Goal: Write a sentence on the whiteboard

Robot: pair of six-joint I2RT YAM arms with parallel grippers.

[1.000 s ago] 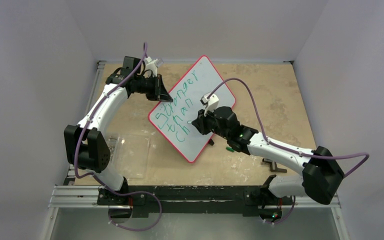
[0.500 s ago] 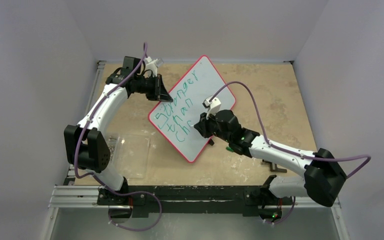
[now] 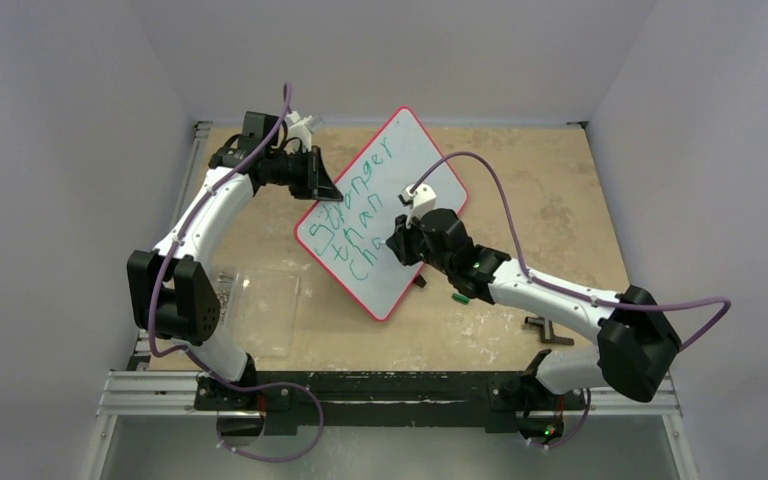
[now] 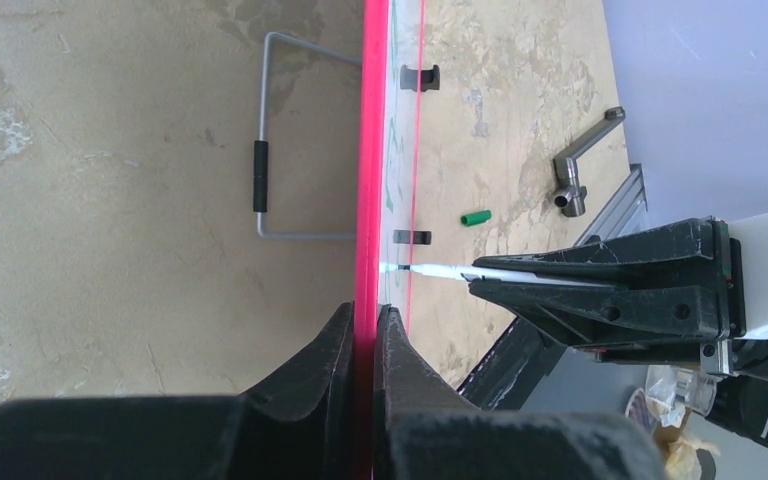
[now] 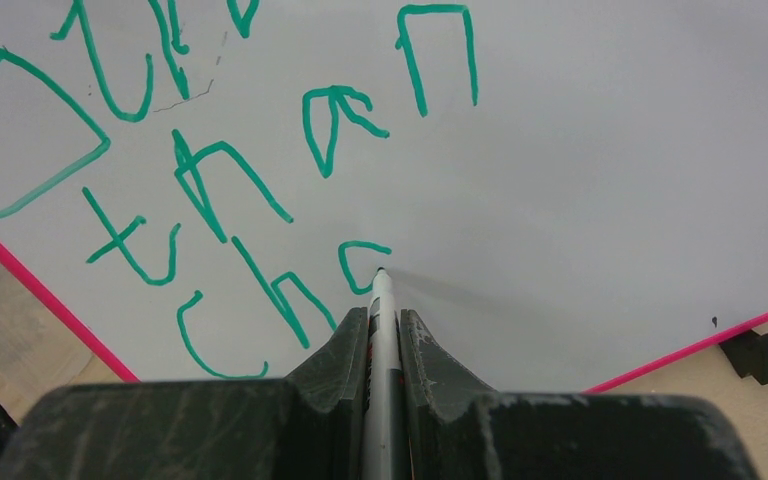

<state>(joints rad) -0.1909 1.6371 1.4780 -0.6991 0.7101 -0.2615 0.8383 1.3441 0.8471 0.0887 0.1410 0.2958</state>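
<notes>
Whiteboard (image 3: pixel 422 165) held by L gripper (image 4: pixel 364 320), marker (image 5: pixel 382 310) touching.

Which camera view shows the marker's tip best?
The right wrist view: the marker runs up the centre, its tip touching the whiteboard at an unfinished green letter. The left wrist view shows it side-on, thin. The top view hides it under the right gripper.

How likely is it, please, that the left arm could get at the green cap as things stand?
Probably not: the left gripper is shut on the whiteboard rim, and the cap lies on the board's far side, beside the right arm.
</notes>
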